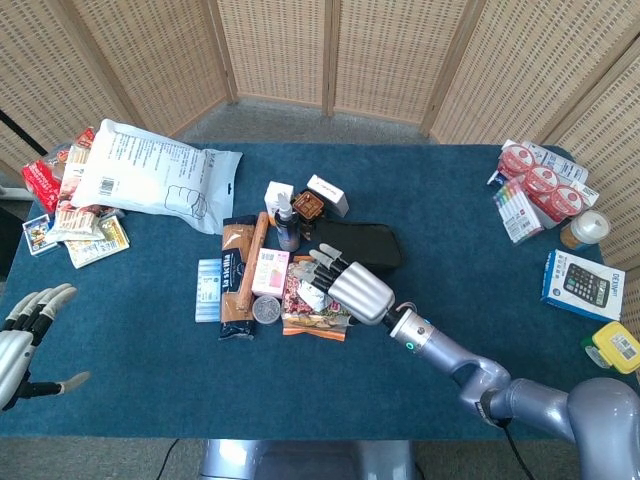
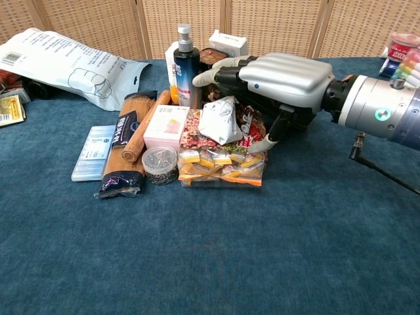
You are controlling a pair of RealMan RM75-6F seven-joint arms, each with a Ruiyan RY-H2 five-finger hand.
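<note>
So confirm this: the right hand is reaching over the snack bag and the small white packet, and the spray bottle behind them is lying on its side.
Not quite. The right hand does reach over the snack bag and the small white packet, but the spray bottle stands upright behind them, not on its side. The chest view shows this plainly.
</note>
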